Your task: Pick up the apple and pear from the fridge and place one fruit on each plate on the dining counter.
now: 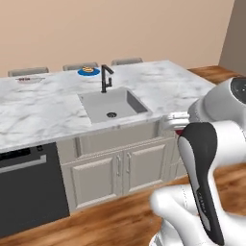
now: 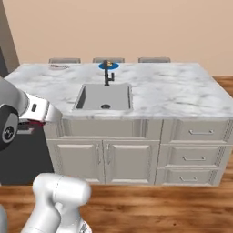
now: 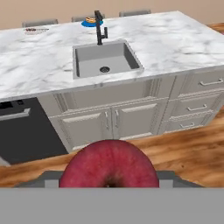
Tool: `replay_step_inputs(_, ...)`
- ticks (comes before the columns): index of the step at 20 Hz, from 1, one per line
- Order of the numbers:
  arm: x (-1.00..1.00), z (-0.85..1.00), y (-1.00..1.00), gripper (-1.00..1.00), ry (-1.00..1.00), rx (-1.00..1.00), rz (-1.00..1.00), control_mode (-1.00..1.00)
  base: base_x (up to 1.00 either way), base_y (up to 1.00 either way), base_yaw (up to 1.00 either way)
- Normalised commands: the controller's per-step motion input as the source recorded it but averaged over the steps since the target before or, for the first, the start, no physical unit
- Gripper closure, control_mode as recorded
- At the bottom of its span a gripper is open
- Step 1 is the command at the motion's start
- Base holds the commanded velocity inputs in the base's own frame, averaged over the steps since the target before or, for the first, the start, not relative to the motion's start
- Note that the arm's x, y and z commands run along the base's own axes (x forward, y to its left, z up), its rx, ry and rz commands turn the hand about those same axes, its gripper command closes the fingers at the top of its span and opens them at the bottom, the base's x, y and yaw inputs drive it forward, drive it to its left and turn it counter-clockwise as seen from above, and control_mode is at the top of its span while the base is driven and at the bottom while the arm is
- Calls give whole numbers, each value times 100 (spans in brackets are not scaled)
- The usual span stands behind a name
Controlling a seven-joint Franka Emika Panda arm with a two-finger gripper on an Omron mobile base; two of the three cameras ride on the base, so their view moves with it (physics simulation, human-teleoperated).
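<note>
The red apple sits between the gripper's fingers. The pear lies on the blue plate at the dining counter's far edge; the pale plate rests nearby.

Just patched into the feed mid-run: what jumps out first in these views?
The red apple looms at the bottom of the hand view, held in the gripper. Ahead stretches the marble dining counter with its inset sink and black faucet. At the far edge behind the faucet sits the blue plate, with something yellowish already on it, and a pale plate lies further left.
</note>
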Motion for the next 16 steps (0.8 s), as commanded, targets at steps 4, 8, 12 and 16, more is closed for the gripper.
replay_step_inputs(4, 0, 0, 0, 100, 0, 0, 0, 100, 100, -16, -15)
replay_step_inputs(8, 0, 0, 0, 100, 0, 0, 0, 100, 93, -44, -17)
replay_step_inputs(12, 0, 0, 0, 100, 0, 0, 0, 100, 67, -100, -4)
replay_step_inputs(16, 0, 0, 0, 100, 0, 0, 0, 100, 28, -100, 0)
